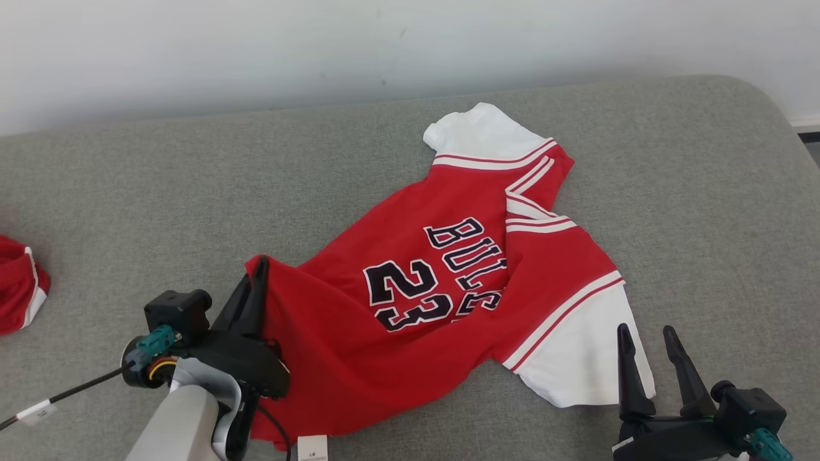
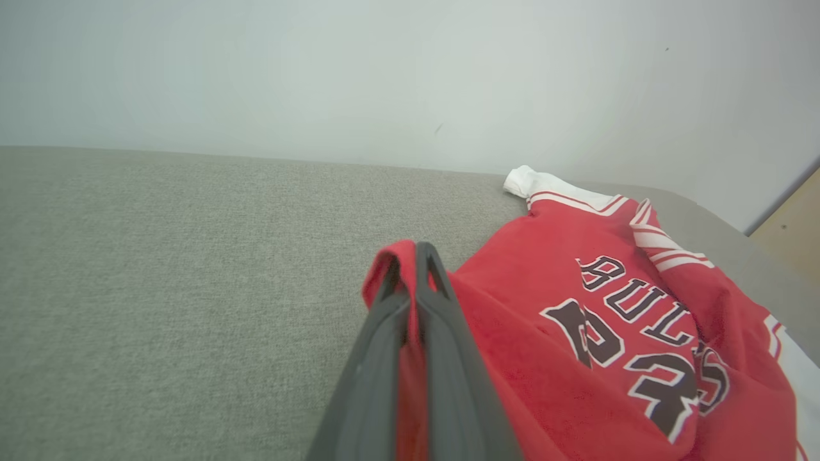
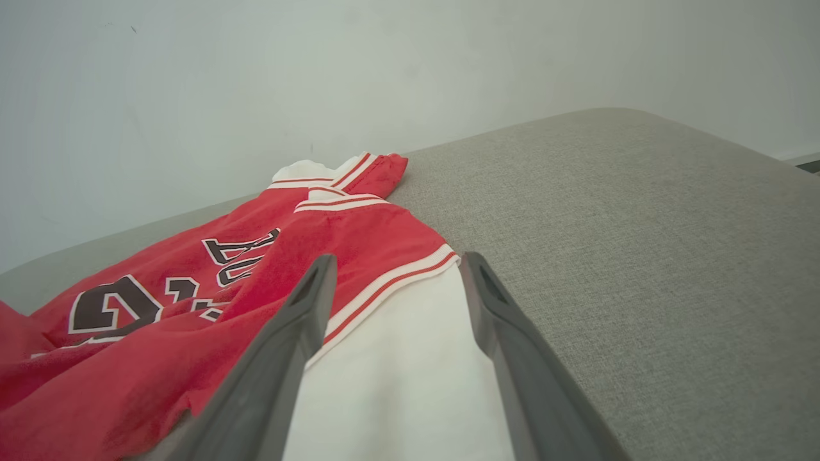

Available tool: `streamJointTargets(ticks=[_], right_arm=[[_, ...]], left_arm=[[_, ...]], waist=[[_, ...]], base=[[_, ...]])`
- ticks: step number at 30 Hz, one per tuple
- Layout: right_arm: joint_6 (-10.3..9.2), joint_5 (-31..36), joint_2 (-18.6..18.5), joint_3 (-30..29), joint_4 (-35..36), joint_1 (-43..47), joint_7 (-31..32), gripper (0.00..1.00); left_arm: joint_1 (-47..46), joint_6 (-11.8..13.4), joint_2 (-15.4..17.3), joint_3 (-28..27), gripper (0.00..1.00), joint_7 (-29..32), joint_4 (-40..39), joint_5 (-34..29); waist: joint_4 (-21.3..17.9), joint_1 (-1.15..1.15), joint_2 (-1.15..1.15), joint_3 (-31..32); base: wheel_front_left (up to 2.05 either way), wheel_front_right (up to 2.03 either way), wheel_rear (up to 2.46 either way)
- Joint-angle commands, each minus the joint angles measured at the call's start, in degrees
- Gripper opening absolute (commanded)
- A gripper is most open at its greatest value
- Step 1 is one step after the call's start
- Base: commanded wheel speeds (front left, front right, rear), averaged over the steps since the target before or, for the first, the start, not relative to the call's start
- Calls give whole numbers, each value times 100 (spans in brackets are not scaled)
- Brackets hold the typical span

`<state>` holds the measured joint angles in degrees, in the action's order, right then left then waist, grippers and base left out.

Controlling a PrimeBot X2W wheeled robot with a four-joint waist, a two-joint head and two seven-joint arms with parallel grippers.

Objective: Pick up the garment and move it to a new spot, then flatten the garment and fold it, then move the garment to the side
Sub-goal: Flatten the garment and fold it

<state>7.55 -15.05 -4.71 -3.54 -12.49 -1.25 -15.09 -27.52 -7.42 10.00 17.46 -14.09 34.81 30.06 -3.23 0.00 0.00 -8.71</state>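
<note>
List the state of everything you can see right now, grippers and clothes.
Jersey: unfolded, wrinkled, lying on the grey cushion.
Left gripper: shut on the jersey's hem corner.
Right gripper: open, poised at the white sleeve, not gripping.
Other red cloth: bunched on the cushion, far left.

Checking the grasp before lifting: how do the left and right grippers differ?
The left gripper is shut on a red corner of the jersey; the right gripper is open, holding nothing. The left touches red fabric; the right is beside the white sleeve. Both have dark fingers.
</note>
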Motion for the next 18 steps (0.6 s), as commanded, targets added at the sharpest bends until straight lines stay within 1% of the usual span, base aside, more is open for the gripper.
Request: streamJointTargets(ticks=[1, 3, 4, 5, 6, 8, 11, 16, 17, 18], right_arm=[[-14, -17, 2, 18, 4, -47, -9, 100], [-14, -18, -2, 13, -8, -48, -9, 100], [-14, -16, -3, 7, -9, -53, -9, 100], [-14, -14, 0, 6, -10, -58, -9, 100], [-14, -11, 2, 4, -10, -64, -9, 100], [-14, -1, 5, -23, -22, -51, -9, 100], [-14, 13, 20, -89, -41, 40, -9, 100], [-14, 10, 41, -129, -80, 182, -9, 100], [-14, 11, 44, -162, -107, 254, -9, 100], [-14, 1, 43, -187, -127, 287, -9, 100]], left_arm=[[-75, 2, 21, -1, 0, -47, 58, -94], [-135, 2, -38, -40, 0, -69, 228, -48], [-161, 2, -25, -31, 5, -74, 357, -78], [-194, 4, 7, 20, 37, -84, 473, -179], [-230, 9, 14, 40, 100, -96, 553, -204], [-233, 83, -10, -30, 100, -107, 649, -284], [-44, 166, -41, -268, 100, -111, 379, -412], [557, 147, -198, -619, 100, -111, -222, -526], [935, 121, -242, -683, 100, -112, -491, -592], [1121, 115, -257, -710, 100, -111, -606, -619]], waist=[[-39, 0, 0, -29], [-58, 0, 0, -43], [-64, 0, 0, -50], [-69, 0, 0, -57], [-70, 0, 0, -58], [-49, 0, 0, -34], [43, 0, 0, 44], [212, 0, 0, 264], [273, 0, 0, 360], [309, 0, 0, 413]], base=[[0, 0, 0], [0, 0, 0], [0, 0, 0], [0, 0, 0], [0, 0, 0], [0, 0, 0], [0, 0, 0], [0, 0, 0], [0, 0, 0], [0, 0, 0]])
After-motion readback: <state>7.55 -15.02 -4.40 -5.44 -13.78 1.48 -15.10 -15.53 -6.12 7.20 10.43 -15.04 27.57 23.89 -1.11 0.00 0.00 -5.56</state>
